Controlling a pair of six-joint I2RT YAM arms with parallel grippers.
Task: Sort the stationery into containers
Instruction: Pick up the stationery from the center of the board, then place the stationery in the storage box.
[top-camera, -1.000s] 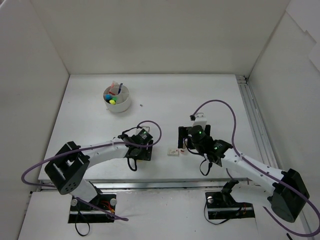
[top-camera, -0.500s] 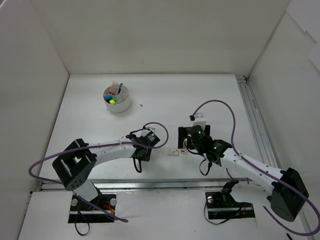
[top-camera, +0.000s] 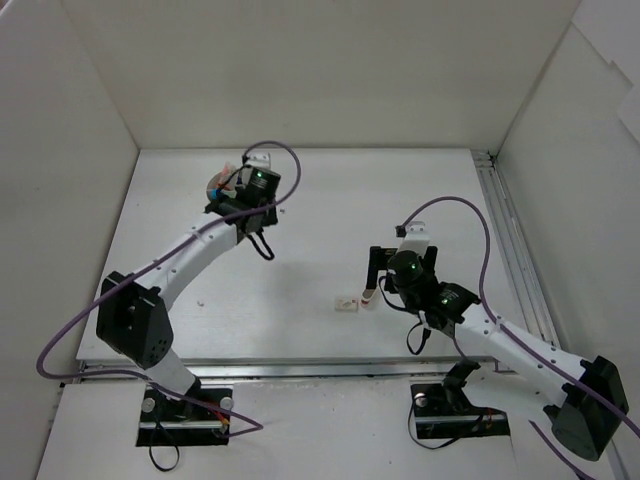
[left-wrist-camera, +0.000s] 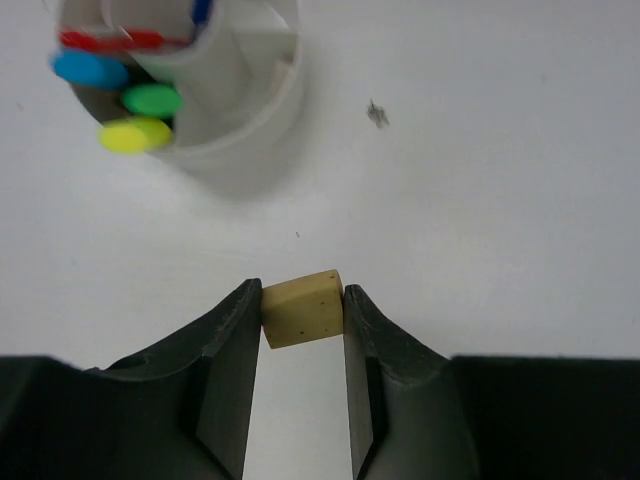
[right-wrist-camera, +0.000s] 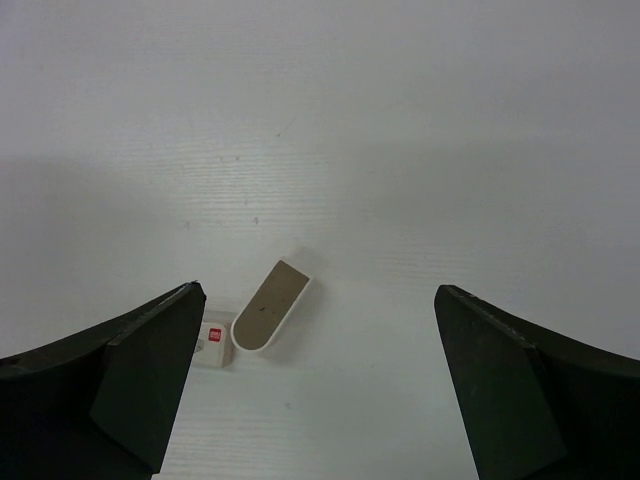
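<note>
Jaws of the left gripper (left-wrist-camera: 301, 296) pinch a beige eraser (left-wrist-camera: 303, 312), parted only by its width, over the table (left-wrist-camera: 480, 200). We see the white pot (left-wrist-camera: 262, 100) at its 11 o'clock, with blue, green and yellow marker caps (left-wrist-camera: 150, 100) inside. The right gripper (right-wrist-camera: 318, 292) gapes wide, holding nothing. At its 7 o'clock a rounded eraser (right-wrist-camera: 268, 305) lies just beside a small white eraser (right-wrist-camera: 213, 335).

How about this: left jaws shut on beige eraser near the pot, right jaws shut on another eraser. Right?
No: the right jaws are open, the rounded eraser lying free on the table below them, per the right wrist view. The rest holds.
</note>
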